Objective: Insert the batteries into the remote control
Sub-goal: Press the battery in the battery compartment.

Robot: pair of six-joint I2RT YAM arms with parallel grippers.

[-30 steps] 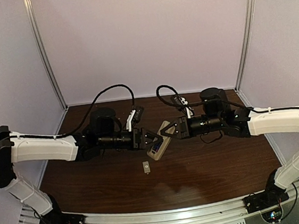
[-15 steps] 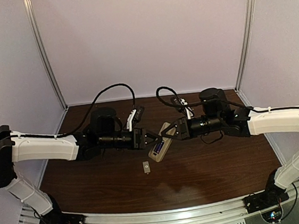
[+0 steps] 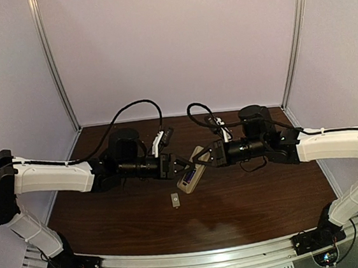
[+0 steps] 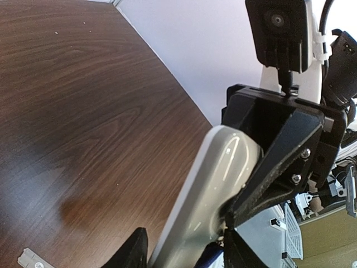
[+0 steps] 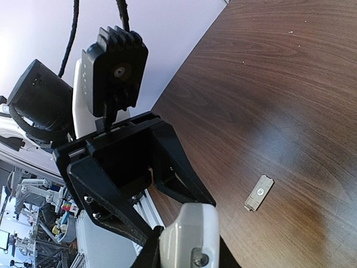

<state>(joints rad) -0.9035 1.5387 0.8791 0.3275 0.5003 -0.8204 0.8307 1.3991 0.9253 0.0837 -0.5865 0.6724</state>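
I'm seeing the small flat grey cover piece (image 3: 175, 199) lying on the table (image 3: 111, 224) near the middle, slightly toward the near edge and apart from everything else. Just beyond it the remote control (image 3: 191, 172) is hanging raised over the table centre, beige side up, its long axis pointing toward the far right corner. My left claw (image 3: 184, 168) is sitting at its nearer end, reaching in from the left edge side, with its fingers (image 4: 136, 254) straddling the body. I can't tell if they're pinching or loose. A blue sliver of battery (image 4: 209, 258) is showing beside the remote in the left wrist view. My right claw (image 3: 204, 158) is clenching the remote's far end from the right edge side.
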